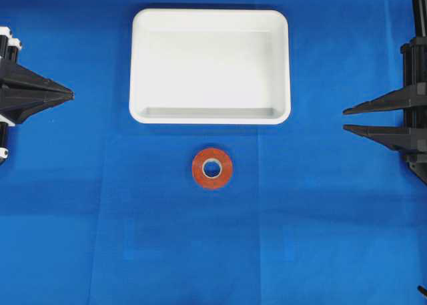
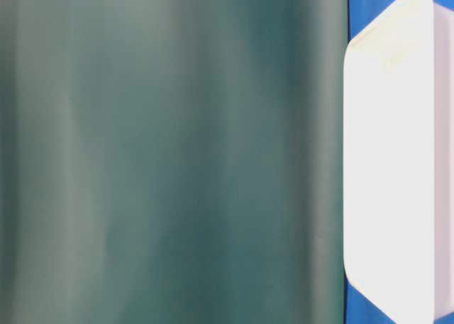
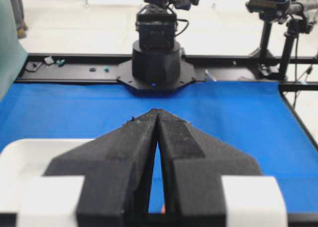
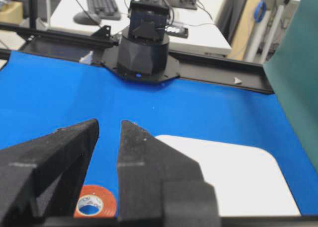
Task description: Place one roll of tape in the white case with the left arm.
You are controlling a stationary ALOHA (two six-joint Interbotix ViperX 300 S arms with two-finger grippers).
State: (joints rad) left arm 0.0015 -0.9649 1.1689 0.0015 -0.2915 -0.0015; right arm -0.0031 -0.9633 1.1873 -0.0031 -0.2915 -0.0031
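The orange-red roll of tape [image 1: 212, 168] lies flat on the blue cloth, just in front of the white case [image 1: 150, 111], which holds nothing. My left gripper [image 1: 71, 91] sits at the far left edge, shut with its tips together and nothing between them, well away from the tape. In the left wrist view the shut fingertips [image 3: 157, 112] point across the cloth, and a corner of the case [image 3: 20, 155] shows at lower left. My right gripper [image 1: 346, 119] stands open at the far right. Its wrist view shows the tape [image 4: 94, 201] below the jaws and the case [image 4: 233, 177] to the right.
A blue cloth [image 1: 320, 238] covers the table. The opposite arm's black base [image 3: 155, 63] stands at the cloth's far edge in the left wrist view. The table-level view is mostly filled by a dark green sheet [image 2: 170, 154], with the case's rim [image 2: 386, 47] at right.
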